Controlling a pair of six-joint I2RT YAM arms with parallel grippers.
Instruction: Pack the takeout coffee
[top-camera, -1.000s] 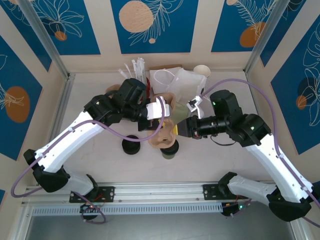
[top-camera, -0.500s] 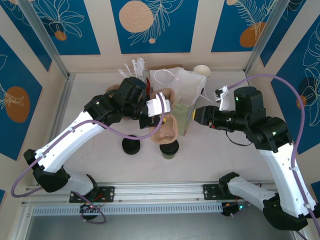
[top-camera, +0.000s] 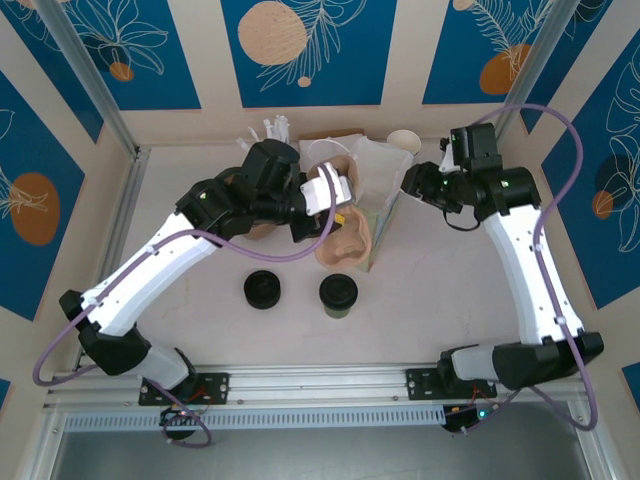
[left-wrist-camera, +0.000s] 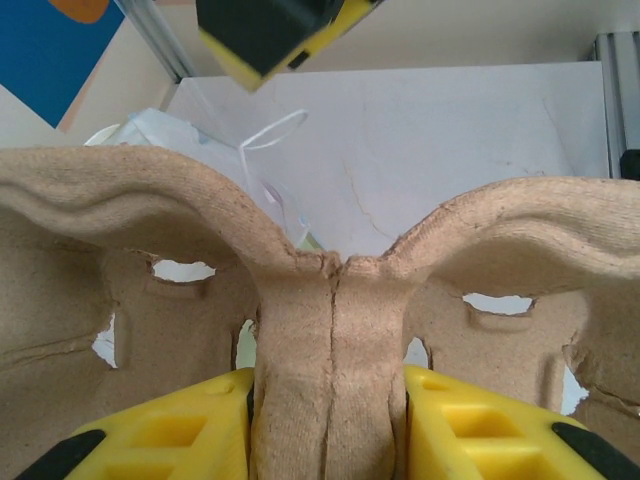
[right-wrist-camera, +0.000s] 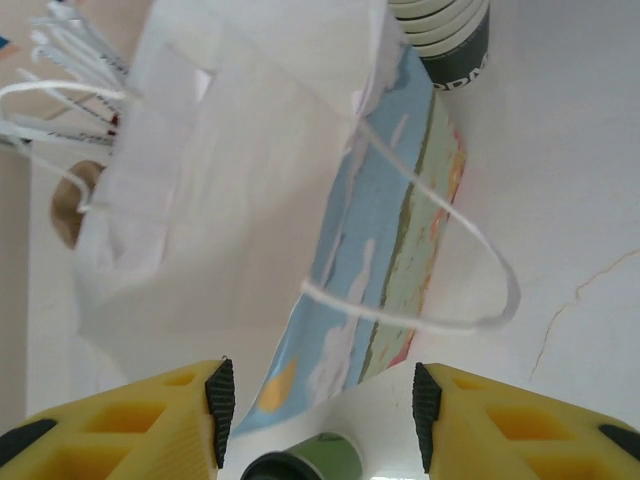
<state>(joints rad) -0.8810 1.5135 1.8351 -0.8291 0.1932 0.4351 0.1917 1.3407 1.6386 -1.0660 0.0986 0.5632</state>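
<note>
The takeout coffee (top-camera: 338, 293), pale green with a black lid, stands on the table in front of the arms. In the right wrist view the coffee (right-wrist-camera: 330, 458) lies at the bottom edge. My left gripper (top-camera: 335, 212) is shut on the middle ridge of a brown pulp cup carrier (top-camera: 347, 243), held tilted above the table just behind the cup. In the left wrist view that gripper (left-wrist-camera: 330, 425) has its yellow fingers (left-wrist-camera: 470, 430) pressing both sides of the carrier ridge (left-wrist-camera: 330, 340). My right gripper (top-camera: 408, 184) hangs open beside the paper bag (top-camera: 375, 165), and it (right-wrist-camera: 318, 410) holds nothing.
A low black lid disc (top-camera: 262, 289) sits left of the coffee. The white bag (right-wrist-camera: 250, 190) has a blue printed side and loose string handles (right-wrist-camera: 470, 300). A stack of white paper cups (top-camera: 404, 142) and a bunch of white straws (top-camera: 268, 135) stand at the back wall.
My right gripper has pulled back from the carrier toward the back right. The left arm has carried the carrier toward the bag, uncovering the coffee.
</note>
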